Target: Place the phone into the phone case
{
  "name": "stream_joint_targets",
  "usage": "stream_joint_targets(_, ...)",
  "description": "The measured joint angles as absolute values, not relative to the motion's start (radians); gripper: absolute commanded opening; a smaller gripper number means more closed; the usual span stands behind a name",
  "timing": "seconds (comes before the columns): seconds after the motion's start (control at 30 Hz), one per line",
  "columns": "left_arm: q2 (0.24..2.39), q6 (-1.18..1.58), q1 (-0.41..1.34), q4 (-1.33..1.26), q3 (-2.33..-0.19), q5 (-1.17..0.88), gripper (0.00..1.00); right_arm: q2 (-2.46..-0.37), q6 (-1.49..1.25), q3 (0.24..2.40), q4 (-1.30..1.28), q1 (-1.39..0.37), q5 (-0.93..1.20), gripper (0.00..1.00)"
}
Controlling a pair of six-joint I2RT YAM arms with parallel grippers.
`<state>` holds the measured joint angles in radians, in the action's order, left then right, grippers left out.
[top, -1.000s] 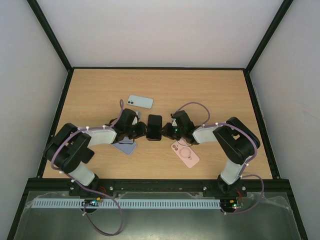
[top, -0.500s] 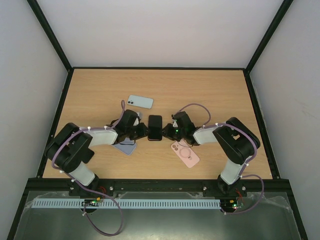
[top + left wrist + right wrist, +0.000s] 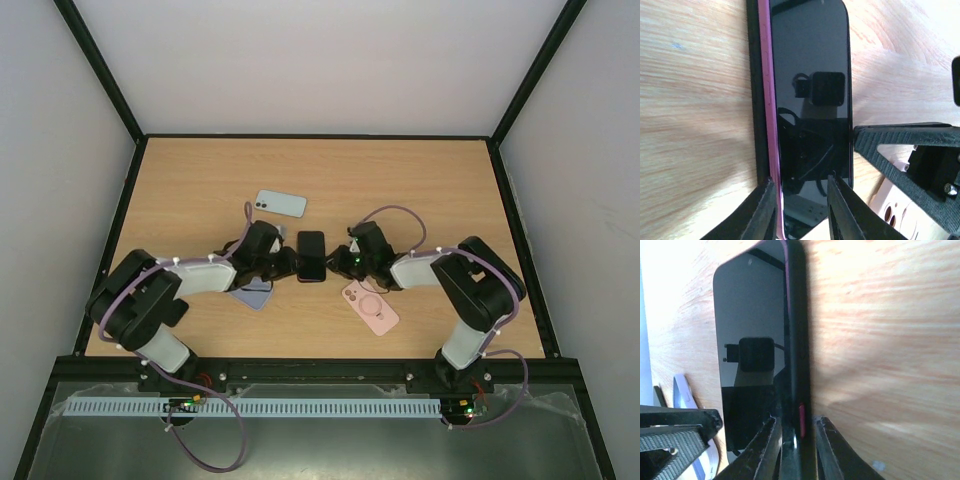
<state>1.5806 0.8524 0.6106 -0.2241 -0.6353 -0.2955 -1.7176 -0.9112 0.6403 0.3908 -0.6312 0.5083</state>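
The phone (image 3: 311,256), dark screen up with a pink edge, lies in a black phone case at the table's middle. In the left wrist view the phone (image 3: 810,90) has its pink left edge raised above the black case wall (image 3: 754,100). My left gripper (image 3: 801,202) has its jaws partly apart, one tip at the pink edge, the other on the screen. My right gripper (image 3: 796,435) has narrow jaws astride the case's right wall (image 3: 800,340), one tip on the screen side and one outside. Both grippers (image 3: 290,263) (image 3: 335,262) flank the phone.
A light blue phone (image 3: 280,204) lies behind the left gripper. A pink case (image 3: 370,306) lies in front of the right arm and shows in the left wrist view (image 3: 892,207). A lavender case (image 3: 250,293) lies under the left arm.
Both grippers have moved a little to the right. The phone and case have shifted slightly to the right.
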Motion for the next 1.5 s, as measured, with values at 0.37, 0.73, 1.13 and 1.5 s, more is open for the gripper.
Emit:
stream_joint_targets(0.37,1.579,0.789,0.494,-0.189,-0.678,-0.313,0.29,-1.769,-0.856,0.766,0.342,-0.557,0.521,0.27)
stream_joint_targets(0.73,1.737,0.747,0.47,-0.242,-0.773,-0.391,0.26,-1.868,-0.853,0.833,0.35,-0.556,0.552,0.31)
stream_joint_targets(1.13,1.784,0.739,0.457,-0.295,-0.764,-0.435,0.13,-1.901,-0.895,0.826,0.437,-0.541,0.649,0.31)
stream_joint_targets(1.5,1.747,0.744,0.451,-0.349,-0.695,-0.439,0.2,-1.901,-1.036,0.757,0.584,-0.537,0.729,0.33)
